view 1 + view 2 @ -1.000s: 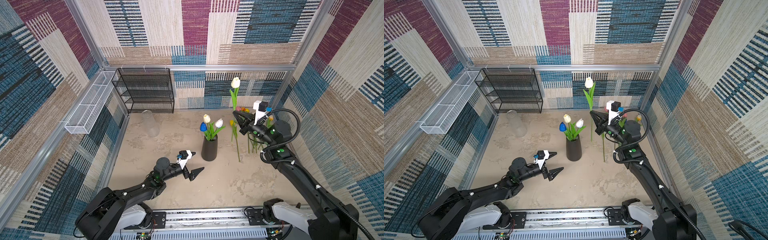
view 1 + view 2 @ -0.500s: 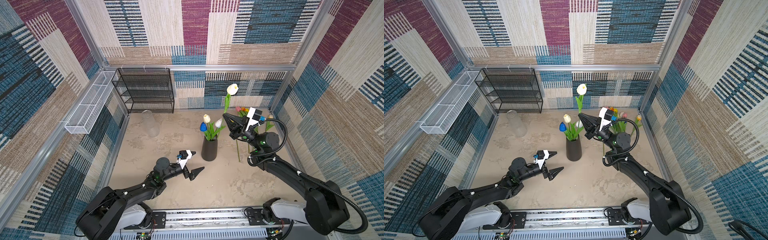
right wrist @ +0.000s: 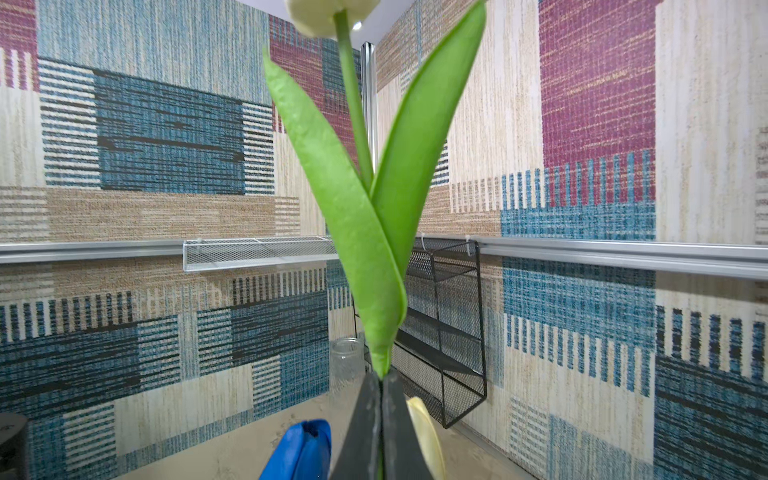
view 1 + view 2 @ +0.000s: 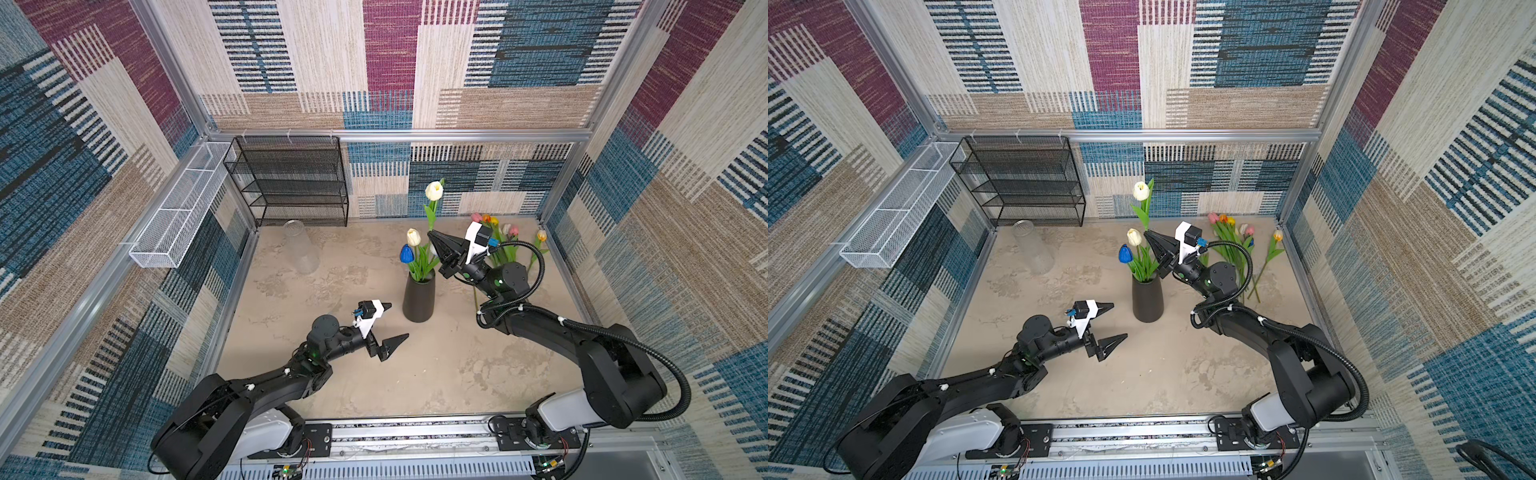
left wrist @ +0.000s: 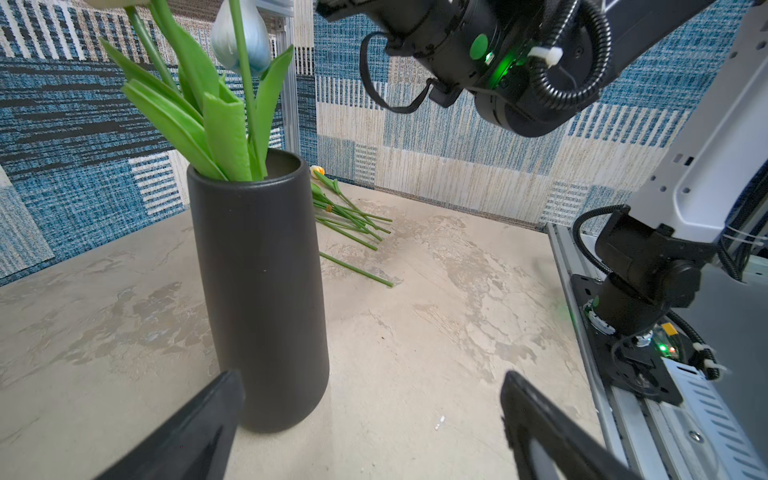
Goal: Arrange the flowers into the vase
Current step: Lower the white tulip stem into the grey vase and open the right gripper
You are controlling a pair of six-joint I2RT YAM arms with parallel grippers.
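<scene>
Mid-insertion: the right gripper (image 4: 430,233), jaws pinched shut on the stem of a cream-white tulip (image 4: 431,210) just under its two leaves, holds the flower over the dark vase (image 4: 419,300) that stands near the middle of the table (image 4: 291,332). The tulip's long axis runs close to upright, head toward the ceiling and cut end aimed down at the vase mouth. In the right wrist view the stem rises straight out from between the closed fingers, leaves spread in a V. Whether the lower end has entered the mouth cannot be told, as gripper and foliage hide it. A blue tulip (image 4: 407,253) and a cream tulip (image 4: 413,237) already stand in the vase, their leaves crowding the mouth. The loose tulips (image 4: 1227,239) lie in a heap toward the back right corner, well apart from the vase, so most of the job looks undone. The left gripper (image 4: 398,320), spread wide and empty, hovers low near the vase's front side, apparently not touching it. The next move likely calls for a straight descent along the stem's axis into whatever gap the leaves allow, letting go only once the stem rests against the rim.
</scene>
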